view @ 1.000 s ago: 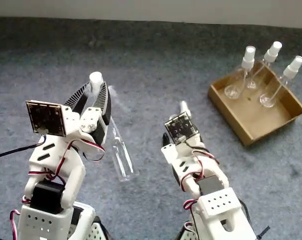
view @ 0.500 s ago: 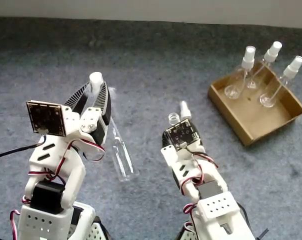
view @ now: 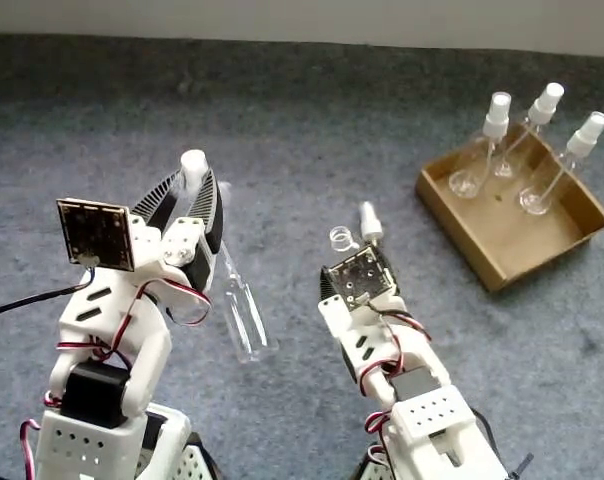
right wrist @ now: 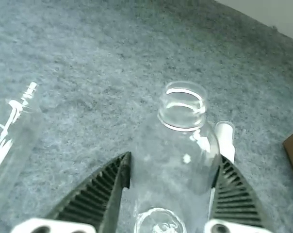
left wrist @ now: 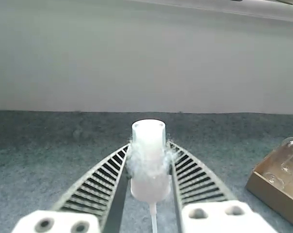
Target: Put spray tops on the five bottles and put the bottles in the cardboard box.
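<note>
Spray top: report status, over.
Left tool shut on spray top. Right tool shut on uncapped bottle. Three capped bottles in box. Spare bottle lying loose.

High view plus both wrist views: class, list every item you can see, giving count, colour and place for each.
cardboard box: one, brown, far right of the table
capped bottles: three, clear with white spray tops, standing in the box
lying bottle: one, clear, on its side by the left arm
open bottle: one, clear, no top, held in the right pincer
held spray top: one, white, in the left pincer
loose spray top: one, white, on the table just beyond the open bottle
table cover: one, grey, under everything
left pincer: one, black fingers, shut on the held spray top
right pincer: one, black fingers, shut on the open bottle
</note>
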